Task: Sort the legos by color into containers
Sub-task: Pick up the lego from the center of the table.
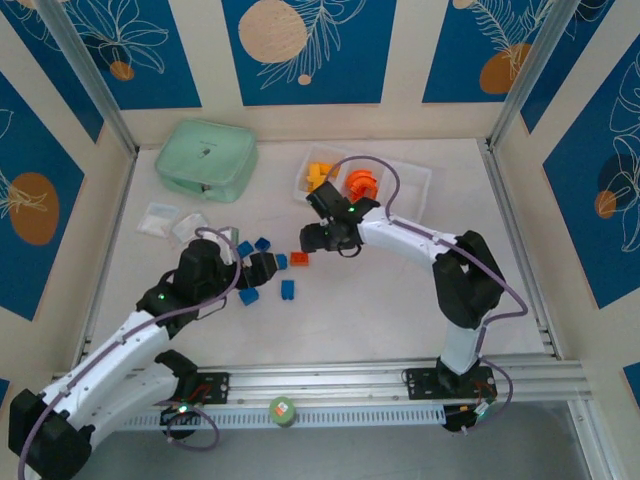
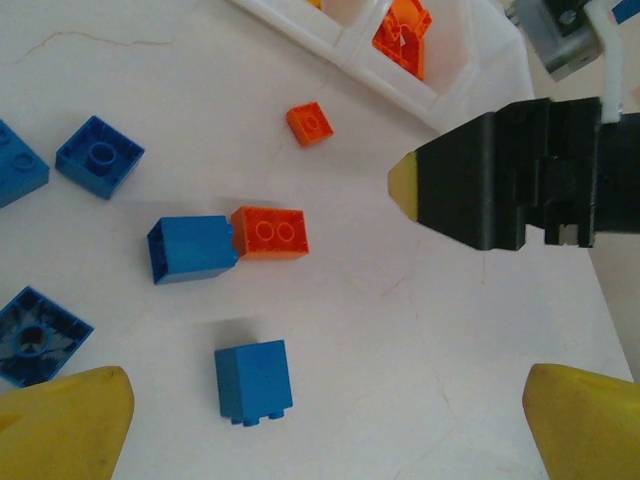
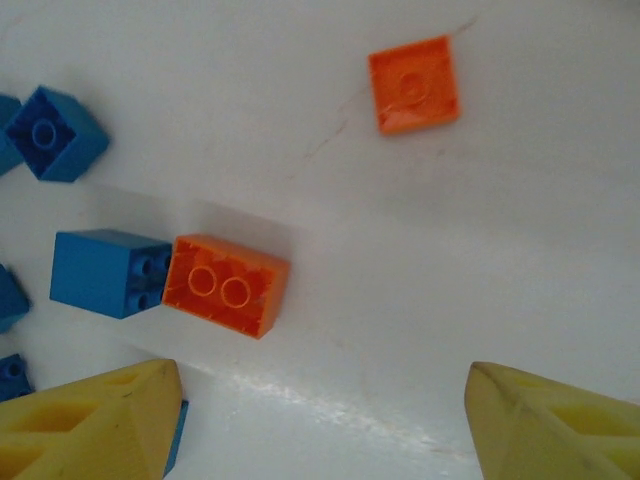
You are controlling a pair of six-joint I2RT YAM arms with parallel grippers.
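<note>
**Top external.** The tray (image 1: 418, 178), white with three compartments, sat at the far side of the table. Yellow-orange legos (image 1: 318, 176) lay in its left compartment and red-orange legos (image 1: 362, 184) in the middle one. Blue legos (image 1: 249, 296) were loose on the table nearer the arms. The left gripper (image 1: 262, 268) was among them, and the right gripper (image 1: 318, 240) was just beyond. A mint green box (image 1: 205, 158) and clear bags (image 1: 160, 218) lay well apart at far left.

**Left wrist.** The left gripper (image 2: 325, 430) had its fingers spread wide with nothing between them. A two-stud red-orange brick (image 2: 270, 232) touched a blue brick (image 2: 190, 248). A small red-orange brick (image 2: 310, 123) lay alone, nearer the tray.

**Right wrist.** The right gripper (image 3: 325, 430) was wide and empty over bare table just beside the two-stud brick, whose left end met the blue brick.

**Handling, as judged.** The brick looked light, rigid and smooth-walled. It would likely skid or twist if pinched at a corner. It was best taken across its two long flat sides, which stood free of the blue neighbour.
</note>
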